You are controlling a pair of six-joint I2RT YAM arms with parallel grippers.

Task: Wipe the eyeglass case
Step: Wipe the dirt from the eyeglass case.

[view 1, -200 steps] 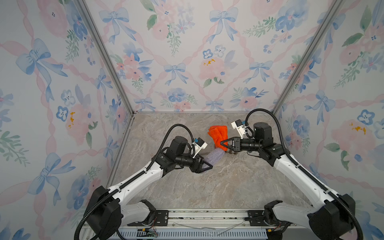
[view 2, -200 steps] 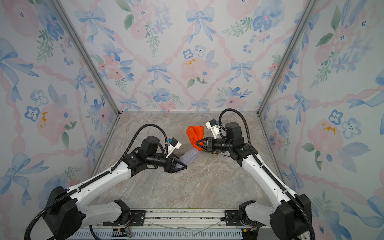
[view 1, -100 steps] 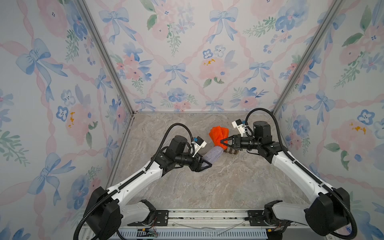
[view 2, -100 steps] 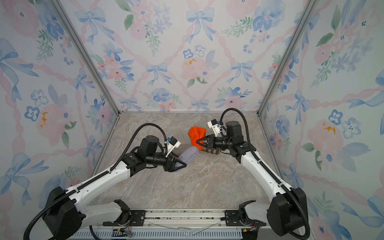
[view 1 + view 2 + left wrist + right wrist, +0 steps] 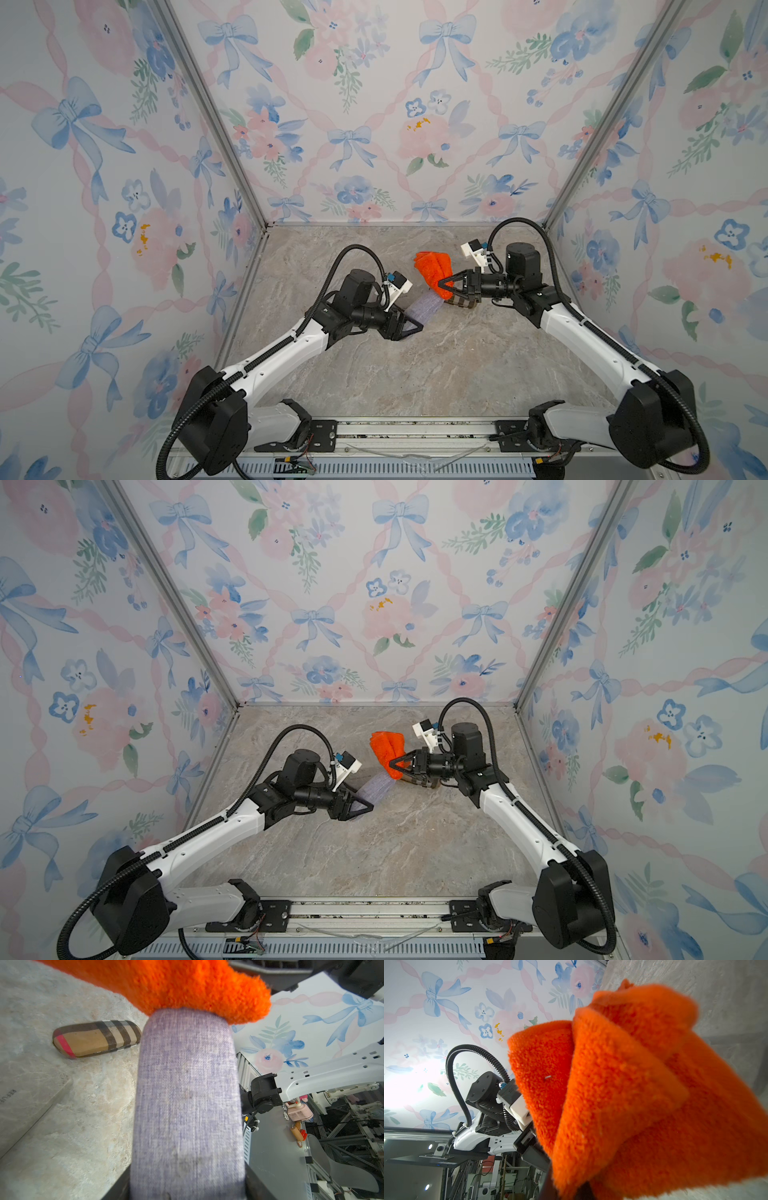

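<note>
**Meeting orange cloth (image 5: pixel 431 266) with lavender eyeglass case (image 5: pixel 424 308)**

Clenches the right gripper (image 5: pixel 440 286) on the orange cloth, bunched into thick folds that fill most of the right wrist view (image 5: pixel 623 1095). Holds it over the far middle part of the marble table (image 5: pixel 415 374). Touches the cloth's lower edge to the far end of the lavender eyeglass case. From the left wrist, shows the cloth (image 5: pixel 197 987) sitting across that end of the case (image 5: pixel 187 1095) like a cap.

Grasps the case's near end in the left gripper (image 5: pixel 409 327), closed tight on the fabric shell. Points the long axis away from the left gripper, diagonally toward the far right, straight at the right gripper. Cannot tell from above how steeply it tilts.

Counts two cases in all: the lavender one in the grip, and a plaid eyeglass case (image 5: pixel 459 302) lying flat on the table under the right gripper, just beside the lavender one's far end. In the left wrist view, shows the plaid eyeglass case (image 5: pixel 95 1039) lying roughly crosswise to the held one. Largely hides it under the right gripper in both top views. Counts one cloth and two grippers, each closed on its own thing.
</note>
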